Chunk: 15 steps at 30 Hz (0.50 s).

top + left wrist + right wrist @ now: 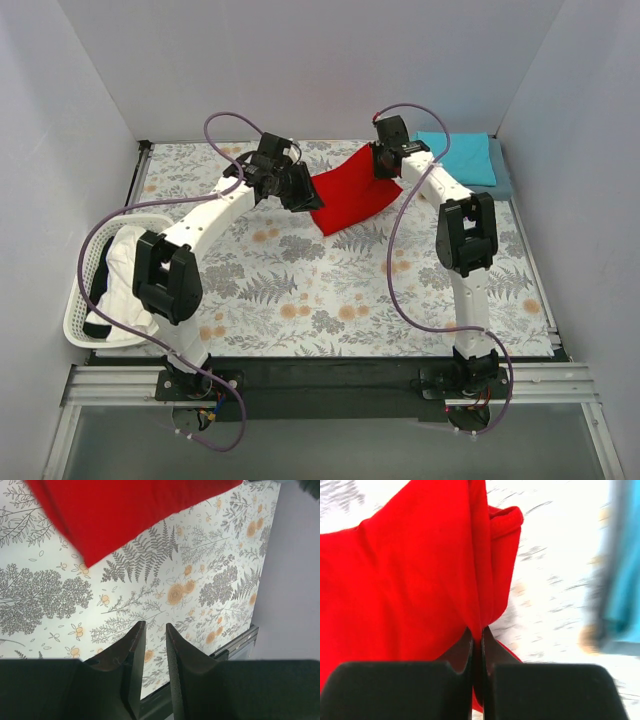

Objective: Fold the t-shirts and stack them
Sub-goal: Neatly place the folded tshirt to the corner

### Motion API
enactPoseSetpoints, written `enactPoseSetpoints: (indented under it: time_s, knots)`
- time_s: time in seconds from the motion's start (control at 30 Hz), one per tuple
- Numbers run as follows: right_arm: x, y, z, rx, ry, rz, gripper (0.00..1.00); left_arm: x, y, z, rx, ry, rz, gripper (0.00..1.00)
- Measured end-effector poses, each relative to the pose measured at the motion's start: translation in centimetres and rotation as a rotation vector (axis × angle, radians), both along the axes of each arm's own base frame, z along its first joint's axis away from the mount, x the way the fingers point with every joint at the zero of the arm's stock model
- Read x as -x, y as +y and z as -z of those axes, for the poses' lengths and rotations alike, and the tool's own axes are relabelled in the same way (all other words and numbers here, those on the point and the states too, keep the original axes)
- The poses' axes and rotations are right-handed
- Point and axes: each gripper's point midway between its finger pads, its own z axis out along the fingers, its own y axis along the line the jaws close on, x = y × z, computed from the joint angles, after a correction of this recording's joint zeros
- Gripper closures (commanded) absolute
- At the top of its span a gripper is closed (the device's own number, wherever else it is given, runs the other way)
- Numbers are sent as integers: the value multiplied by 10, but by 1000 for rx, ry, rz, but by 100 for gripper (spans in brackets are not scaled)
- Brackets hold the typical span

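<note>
Nearest, well left of the red t-shirt [350, 195], a white basket [75, 318] is seen with white cloth piled in it. The left gripper [154, 626] is held just beside the red t-shirt's left edge. Its jaws are parted a little and nothing is gripped. The red t-shirt's right edge is held up off the flowery table [330, 290], pinched tight by the right gripper [481, 630]. Farther back, right of the red t-shirt, a folded teal t-shirt [458, 155] is laid on a grey-blue t-shirt [505, 178].
</note>
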Motion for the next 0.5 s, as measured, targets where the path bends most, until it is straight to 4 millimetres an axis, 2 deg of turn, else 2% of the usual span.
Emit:
enactPoseSetpoints:
  time_s: [0.17, 0.3, 0.4, 0.5]
  knots:
    - [-29, -46, -15, 191, -65, 29, 99, 8, 4, -8, -10, -10, 29, 78]
    - [-42, -81, -24, 315, -85, 55, 99, 12, 4, -7, -9, -3, 51, 78]
    - [-55, -103, -46, 405, -130, 81, 99, 14, 3, -7, -9, -5, 71, 78]
    - [-64, -115, -71, 471, -182, 99, 99, 13, 4, -4, -12, -3, 85, 78]
